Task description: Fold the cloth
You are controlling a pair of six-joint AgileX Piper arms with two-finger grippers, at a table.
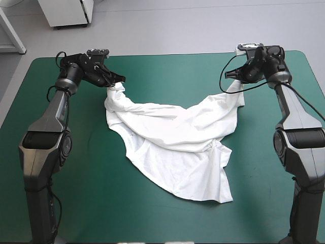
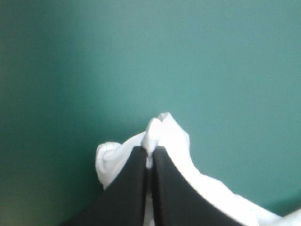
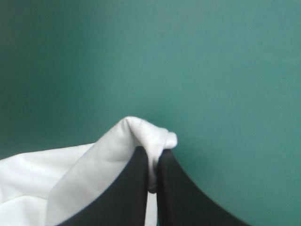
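The white T-shirt hangs stretched between both grippers over the teal-green table, sagging in the middle, its lower part trailing toward the front right. My left gripper pinches one corner at the far left, fingers all but shut with a tuft of T-shirt poking out past the tips of the left gripper. My right gripper grips the opposite corner at the far right; the right gripper is likewise shut on a fold of T-shirt.
A white cabinet stands beyond the table's far edge at the left. Bare teal-green cover lies in front of the shirt and along both sides.
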